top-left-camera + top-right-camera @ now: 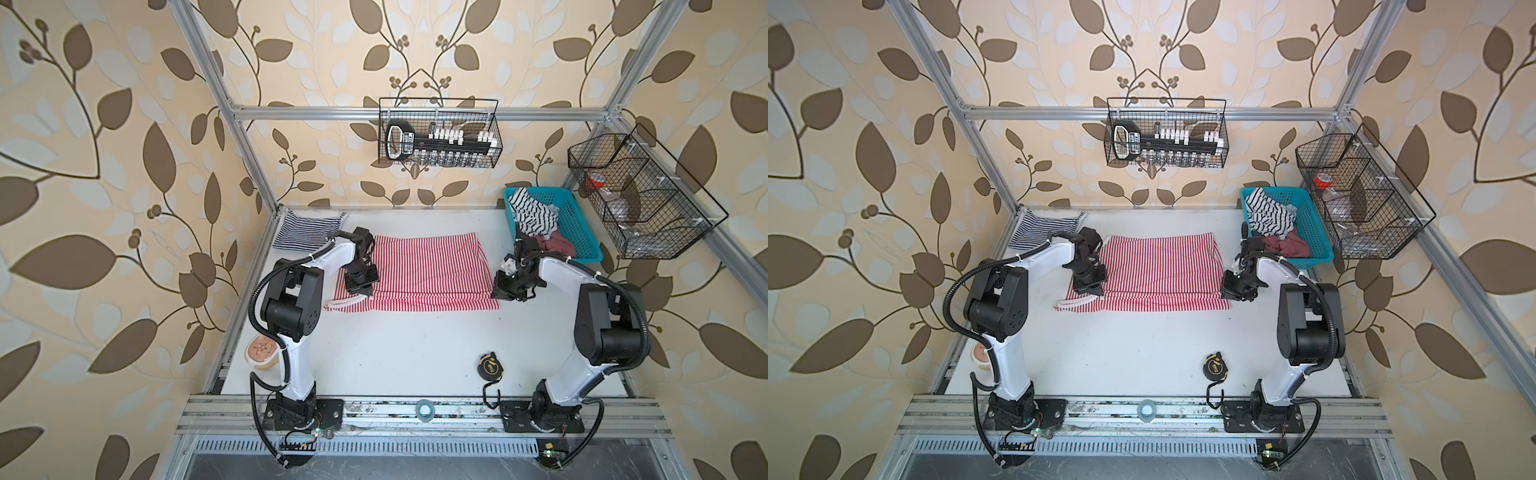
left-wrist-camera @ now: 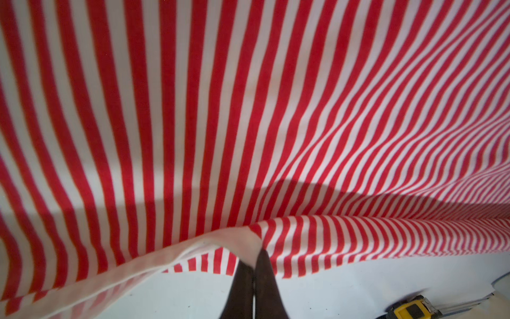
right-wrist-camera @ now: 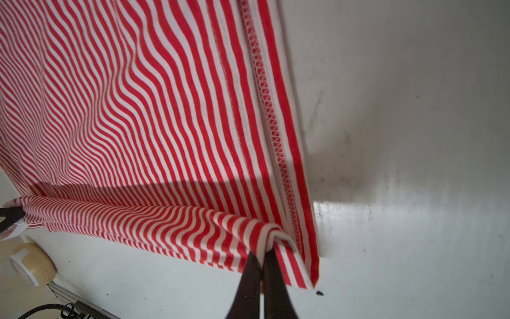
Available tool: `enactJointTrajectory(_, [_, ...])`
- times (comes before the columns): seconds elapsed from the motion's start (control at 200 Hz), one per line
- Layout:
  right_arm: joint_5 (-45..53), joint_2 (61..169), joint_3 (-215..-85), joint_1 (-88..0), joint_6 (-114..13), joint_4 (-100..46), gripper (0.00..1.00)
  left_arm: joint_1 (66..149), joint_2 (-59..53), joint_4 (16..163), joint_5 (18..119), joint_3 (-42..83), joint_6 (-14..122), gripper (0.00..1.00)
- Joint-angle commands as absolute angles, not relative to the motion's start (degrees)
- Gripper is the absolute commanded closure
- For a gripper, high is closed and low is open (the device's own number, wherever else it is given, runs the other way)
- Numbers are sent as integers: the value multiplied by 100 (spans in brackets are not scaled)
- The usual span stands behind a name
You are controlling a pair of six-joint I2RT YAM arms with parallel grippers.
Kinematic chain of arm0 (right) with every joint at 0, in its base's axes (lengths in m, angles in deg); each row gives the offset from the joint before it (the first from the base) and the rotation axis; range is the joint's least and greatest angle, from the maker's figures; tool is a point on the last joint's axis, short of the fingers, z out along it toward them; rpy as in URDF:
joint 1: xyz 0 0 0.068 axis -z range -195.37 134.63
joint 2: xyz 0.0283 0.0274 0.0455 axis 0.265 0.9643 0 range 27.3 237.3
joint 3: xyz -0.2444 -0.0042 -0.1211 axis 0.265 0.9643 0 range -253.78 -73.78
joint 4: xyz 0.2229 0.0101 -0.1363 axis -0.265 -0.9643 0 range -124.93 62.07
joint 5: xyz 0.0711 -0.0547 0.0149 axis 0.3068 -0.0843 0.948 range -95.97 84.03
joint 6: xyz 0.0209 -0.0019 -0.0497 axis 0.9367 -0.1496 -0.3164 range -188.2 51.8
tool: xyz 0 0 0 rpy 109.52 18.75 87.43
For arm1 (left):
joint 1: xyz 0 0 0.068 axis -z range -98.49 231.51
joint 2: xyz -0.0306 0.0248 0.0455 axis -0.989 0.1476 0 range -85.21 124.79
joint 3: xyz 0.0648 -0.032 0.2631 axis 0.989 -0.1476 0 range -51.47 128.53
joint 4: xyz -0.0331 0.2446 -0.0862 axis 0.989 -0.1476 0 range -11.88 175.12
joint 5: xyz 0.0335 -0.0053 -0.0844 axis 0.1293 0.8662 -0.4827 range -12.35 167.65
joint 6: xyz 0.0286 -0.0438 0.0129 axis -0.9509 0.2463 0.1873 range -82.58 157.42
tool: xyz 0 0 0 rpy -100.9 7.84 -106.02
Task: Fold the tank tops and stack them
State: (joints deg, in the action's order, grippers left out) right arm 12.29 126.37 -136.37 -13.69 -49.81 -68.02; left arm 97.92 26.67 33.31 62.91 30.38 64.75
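The red-and-white striped tank top (image 1: 419,272) (image 1: 1154,270) lies spread across the middle of the white table in both top views, with its near edge lifted slightly. My left gripper (image 1: 360,296) (image 2: 255,258) is shut on the white trim at the top's near left end. My right gripper (image 1: 500,293) (image 3: 263,255) is shut on the hemmed near right corner, where the cloth curls over the fingertips. The navy-and-white tank top (image 1: 305,232) (image 1: 1046,230) lies folded flat in the far left corner, apart from both grippers.
A teal basket (image 1: 579,226) at the far right holds a black-and-white striped cloth (image 1: 532,214) and a maroon one. A tape measure (image 1: 489,365) (image 2: 409,309) lies near the front right. A beige container (image 1: 262,351) sits by the left arm's base. Wire baskets (image 1: 440,133) hang on the frame.
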Motion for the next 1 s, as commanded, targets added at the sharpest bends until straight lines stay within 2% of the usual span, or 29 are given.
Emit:
enactJointTrajectory(0.0, [1282, 12808, -13804, -1308, -5001, -6818, 100, 9708, 2739, 3081, 6247, 3323, 6291, 100])
enactJointTrajectory(0.495, [1283, 13206, -14029, -1225, -4926, -6694, 100, 9577, 3196, 3103, 6169, 3535, 6297, 100])
enactJointTrajectory(0.595, [1280, 13332, -14075, -1203, -4905, -6671, 89, 9502, 3271, 3197, 6024, 3588, 6362, 100])
enactJointTrajectory(0.655, [1323, 13337, -14084, -1194, -4866, -6607, 87, 9472, 3261, 3234, 5999, 3624, 6412, 90])
enactJointTrajectory(0.735, [1407, 13292, -14091, -1173, -4785, -6498, 83, 9419, 3241, 3281, 5955, 3723, 6472, 83])
enactJointTrajectory(0.785, [1446, 13248, -14110, -1152, -4747, -6443, 78, 9387, 3226, 3312, 5938, 3804, 6516, 81])
enactJointTrajectory(0.88, [1531, 13155, -14198, -1116, -4655, -6342, 76, 9338, 3220, 3365, 5878, 4026, 6618, 72])
enactJointTrajectory(0.995, [1627, 13025, -14324, -1088, -4571, -6265, 74, 9320, 3237, 3362, 5832, 4326, 6692, 67])
